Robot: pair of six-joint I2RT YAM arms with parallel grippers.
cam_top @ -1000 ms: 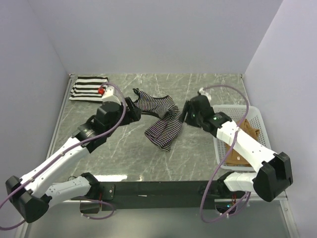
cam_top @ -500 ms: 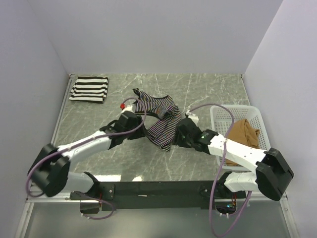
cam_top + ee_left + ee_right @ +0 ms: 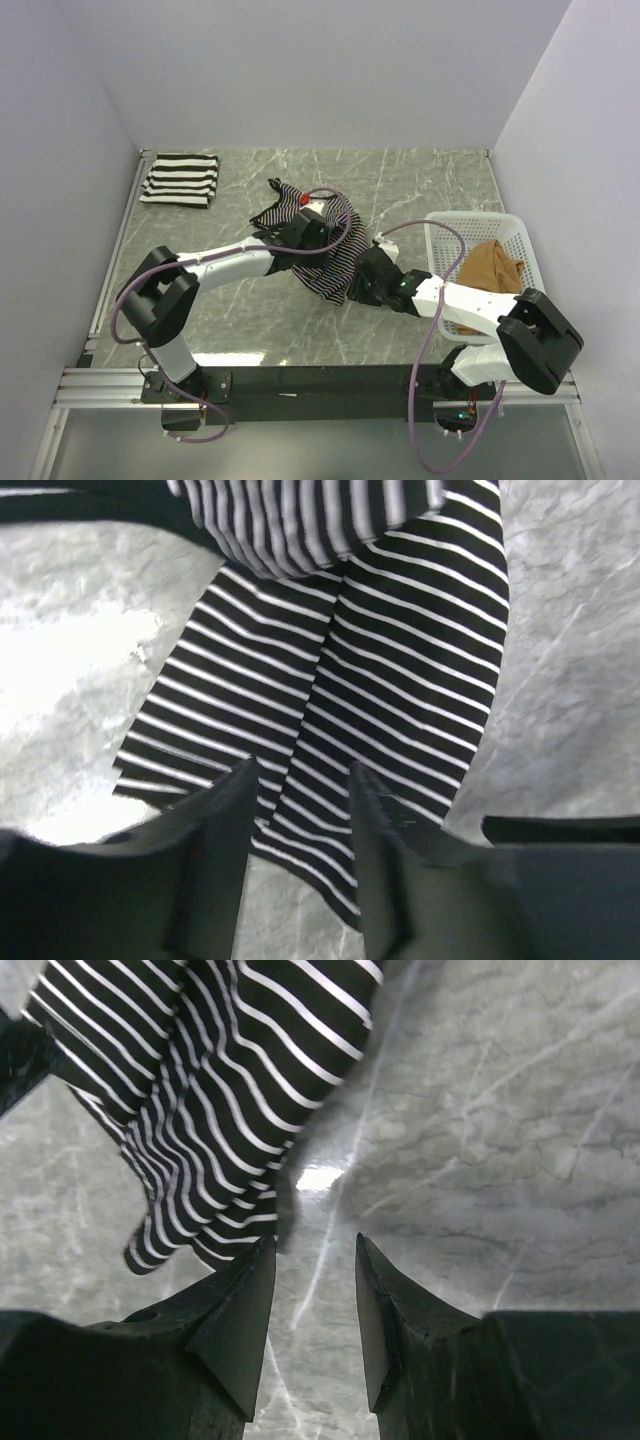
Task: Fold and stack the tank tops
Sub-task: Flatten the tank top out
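A wide-striped black-and-white tank top (image 3: 180, 180) lies folded flat in the far corner of the counter (image 3: 420, 185) on my left. A thin-striped tank top (image 3: 328, 272) with dark trim lies rumpled and unfolded mid-counter. A tan-brown tank top (image 3: 492, 268) sits bunched in the white basket (image 3: 470, 218) on my right.

table (image 3: 420, 180): grey-green marbled top with pale veins, lying flat and filling the floor of the enclosure; showing up close in both wrist views (image 3: 570, 680) (image 3: 500, 1110)
basket (image 3: 470, 217): white plastic lattice, sitting upright at the table's right edge
walls (image 3: 320, 70): plain pale lavender, enclosing the table on three sides
front rail (image 3: 320, 380): black bar, running along the near edge
glare (image 3: 318, 1177): bright patch reflecting off the marble
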